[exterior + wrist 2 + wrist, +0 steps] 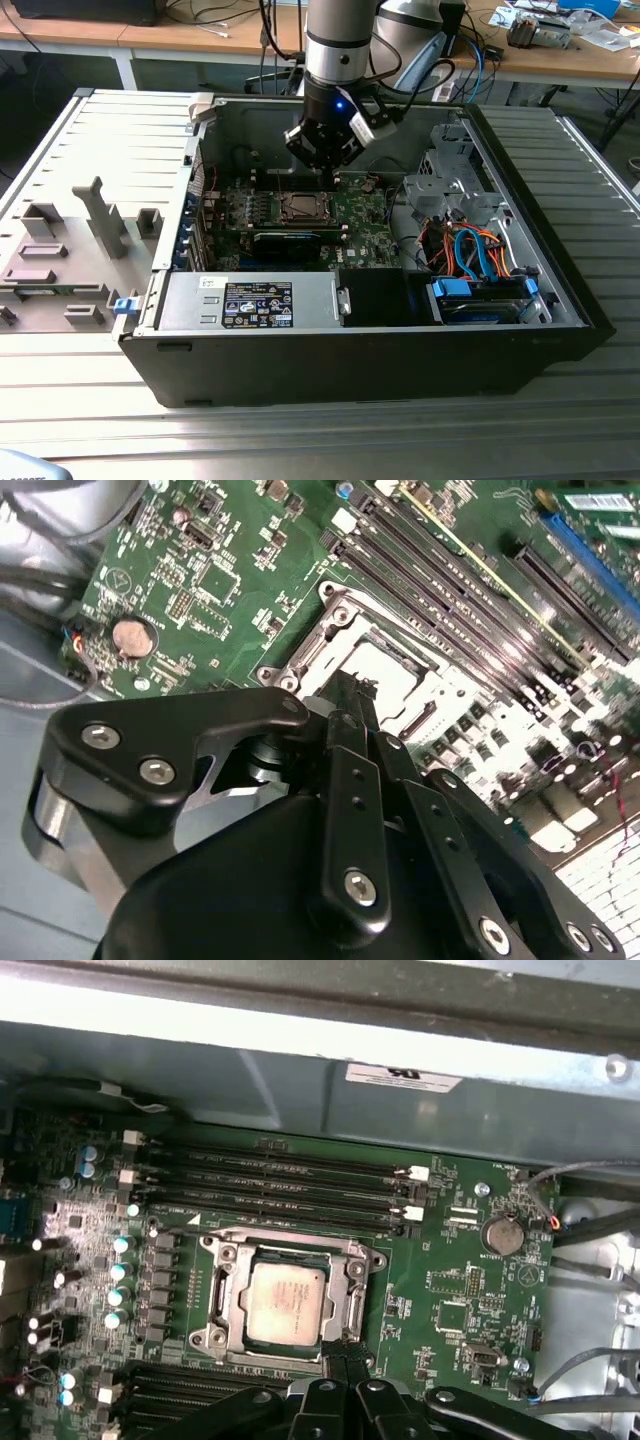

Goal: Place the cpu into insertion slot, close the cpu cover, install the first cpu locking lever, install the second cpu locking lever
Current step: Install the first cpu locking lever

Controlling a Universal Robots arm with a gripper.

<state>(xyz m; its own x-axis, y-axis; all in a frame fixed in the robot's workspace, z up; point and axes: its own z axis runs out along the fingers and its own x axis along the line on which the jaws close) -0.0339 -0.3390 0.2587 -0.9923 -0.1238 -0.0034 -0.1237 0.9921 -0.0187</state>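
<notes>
Broadly, the case lies open on its side with the arm reaching down into it, and the gripper hangs just above the board near the case's back wall. On the board the slot sits about mid-board, between two banks of long black memory slots, with a coin cell off toward the board's edge. The cover looks to lie flat over the slot as a silver frame, and through its window the cpu shows, seated square in the slot with its grey metal top up. In the first wrist view the gripper has its tips at the frame's near edge, drawn close together (whether they pinch anything I cannot tell, and nothing shows between them). The second wrist view has the gripper over the same slot. As to handling, I judge the cpu light, stiff and smooth-topped, fragile on its underside and over the slot's contacts, so it wants holding by its opposite edges and lowering flat, never sliding. The cover is thin sheet metal, springy and hinged, best pressed on its solid border, not through the window. The levers I cannot make out for certain; they are likely thin stiff wire along the slot's sides, taken at their hooked free ends.
</notes>
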